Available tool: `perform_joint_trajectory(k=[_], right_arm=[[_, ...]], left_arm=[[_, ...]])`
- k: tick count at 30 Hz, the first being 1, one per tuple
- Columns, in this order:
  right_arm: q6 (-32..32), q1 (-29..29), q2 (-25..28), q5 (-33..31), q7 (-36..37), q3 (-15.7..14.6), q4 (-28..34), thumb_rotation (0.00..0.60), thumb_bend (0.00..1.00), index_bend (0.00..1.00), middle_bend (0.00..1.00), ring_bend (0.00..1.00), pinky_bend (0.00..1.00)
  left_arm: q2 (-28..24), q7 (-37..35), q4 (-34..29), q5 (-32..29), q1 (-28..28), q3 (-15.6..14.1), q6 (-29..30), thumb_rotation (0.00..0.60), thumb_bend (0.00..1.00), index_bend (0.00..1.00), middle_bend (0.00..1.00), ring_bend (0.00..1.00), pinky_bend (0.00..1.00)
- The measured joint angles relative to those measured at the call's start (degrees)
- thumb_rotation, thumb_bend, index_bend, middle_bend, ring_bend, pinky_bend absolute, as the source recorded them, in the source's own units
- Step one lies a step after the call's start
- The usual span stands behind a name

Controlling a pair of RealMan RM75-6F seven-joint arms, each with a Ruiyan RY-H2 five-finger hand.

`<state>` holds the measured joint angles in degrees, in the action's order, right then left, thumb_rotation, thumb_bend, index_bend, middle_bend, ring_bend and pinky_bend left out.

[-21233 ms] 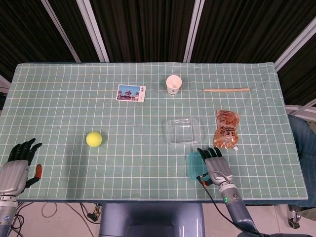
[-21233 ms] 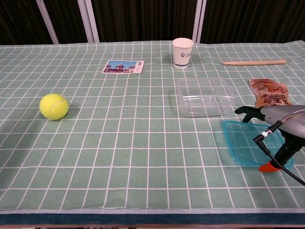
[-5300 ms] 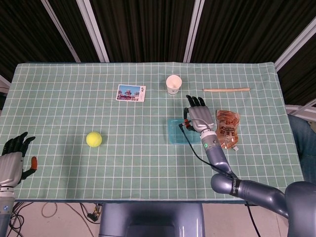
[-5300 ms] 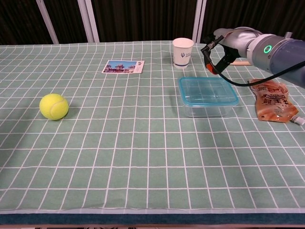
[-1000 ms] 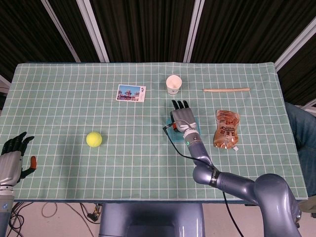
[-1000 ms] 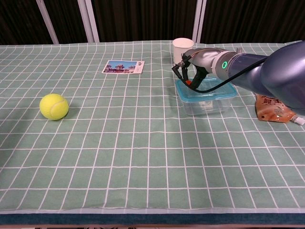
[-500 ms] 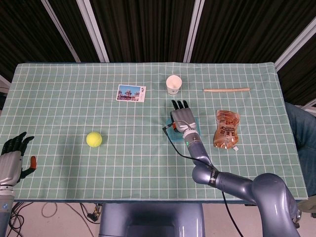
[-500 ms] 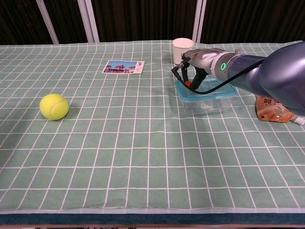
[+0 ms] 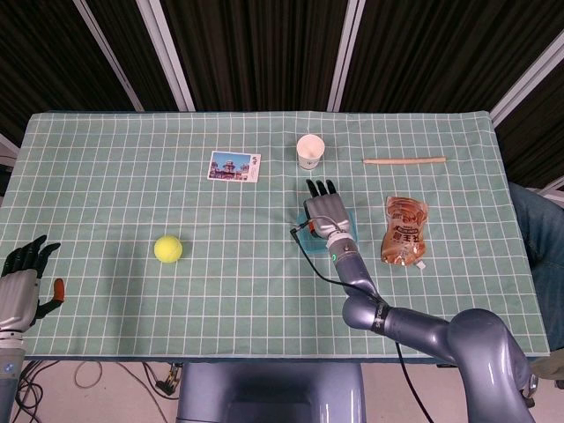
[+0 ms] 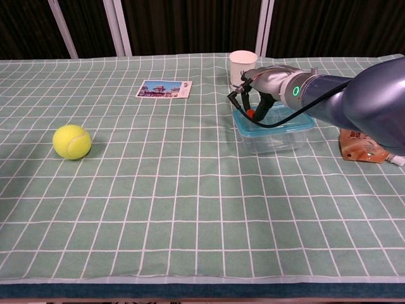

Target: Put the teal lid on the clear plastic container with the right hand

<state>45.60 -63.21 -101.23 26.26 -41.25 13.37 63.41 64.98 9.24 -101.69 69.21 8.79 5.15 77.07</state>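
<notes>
The teal lid [image 10: 297, 123] sits on top of the clear plastic container [image 10: 276, 140], right of the table's middle. My right hand [image 9: 326, 211] lies flat over the lid with its fingers stretched toward the far edge, hiding most of it in the head view; only a teal strip [image 9: 352, 218] shows. In the chest view the right hand [image 10: 263, 82] hovers over the lid's left part and its orange thumb tip touches the rim. My left hand [image 9: 22, 280] rests at the near left corner, fingers apart, empty.
A white paper cup [image 9: 310, 151] stands just beyond the container. A postcard [image 9: 234, 166] lies to the cup's left, a tennis ball [image 9: 167, 248] at mid left. A brown snack pouch [image 9: 405, 231] lies right of the container, a wooden stick [image 9: 404, 160] at the far right.
The lid went from the table's near edge onto the container. Since then the right hand has shifted left over the lid; in the last second it has barely moved.
</notes>
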Motion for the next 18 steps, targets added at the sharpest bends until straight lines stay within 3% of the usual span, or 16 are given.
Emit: perform_joint_trajectory(k=[6, 9, 12, 18], right_arm=[[1.42, 0.41, 0.30, 2.12, 2.87, 1.47, 0.69, 0.600, 0.41, 0.57, 0.04, 0.00, 0.00], [2.89, 1.06, 1.46, 4.15, 5.56, 2.86, 2.35, 0.600, 0.40, 0.40, 0.03, 0.00, 0.00], [4.60, 2.00, 3.49, 5.42, 7.63, 4.24, 5.23, 0.600, 0.33, 0.21, 0.00, 0.00, 0.00], [9.20, 4.87, 9.49, 6.55, 9.26, 5.98, 13.76, 0.600, 0.30, 0.13, 0.00, 0.00, 0.00]], left_arm=[[0.05, -0.01, 0.14, 0.11, -0.02, 0.01, 0.11, 0.600, 0.56, 0.15, 0.00, 0.00, 0.00], [0.09, 0.00, 0.19, 0.27, -0.02, -0.04, 0.14, 0.600, 0.56, 0.15, 0.00, 0.00, 0.00], [0.13, -0.01, 0.24, 0.53, -0.04, -0.13, 0.20, 0.600, 0.56, 0.15, 0.00, 0.00, 0.00], [0.24, -0.09, 0.45, 1.25, -0.11, -0.29, 0.48, 0.600, 0.56, 0.14, 0.00, 0.00, 0.00]])
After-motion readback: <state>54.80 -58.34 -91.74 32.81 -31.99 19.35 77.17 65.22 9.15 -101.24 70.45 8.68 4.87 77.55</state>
